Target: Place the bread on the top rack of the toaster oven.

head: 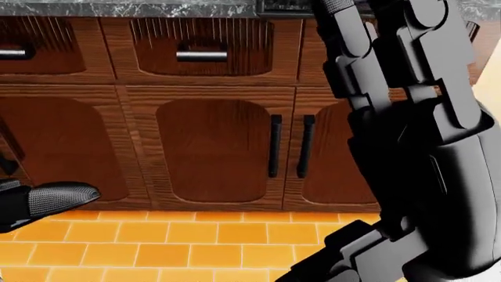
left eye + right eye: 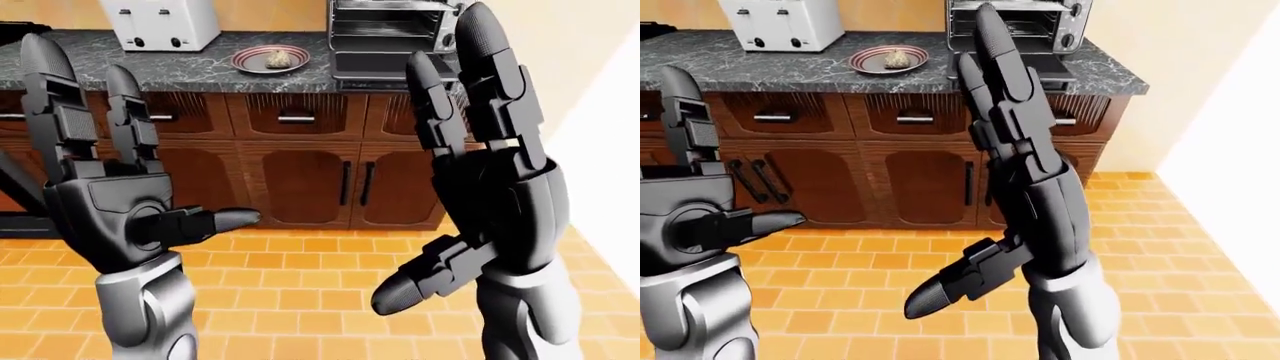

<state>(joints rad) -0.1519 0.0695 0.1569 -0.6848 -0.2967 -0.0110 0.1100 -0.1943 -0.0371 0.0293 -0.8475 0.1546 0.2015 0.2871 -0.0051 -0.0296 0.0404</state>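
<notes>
Bread [image 2: 277, 56] lay on a plate [image 2: 246, 63] on the far counter [image 2: 200, 71], just left of the oven [image 2: 392, 30], whose door hung open. A toaster [image 2: 160, 22] stood farther left. Both hands were raised near the camera, empty: the left hand [image 2: 120, 210] and right hand [image 2: 495, 187] each had fingers pointing up. Cabinets [image 1: 219, 147] sat under the counter, above an orange tiled floor [image 2: 300, 292].

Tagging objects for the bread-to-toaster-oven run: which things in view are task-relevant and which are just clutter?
Task things:
bread, on a plate on the counter
toaster oven, door open, racks visible
left robot hand and right robot hand, both open and empty

Just there:
white toaster
counter
cabinet doors and drawers
</notes>
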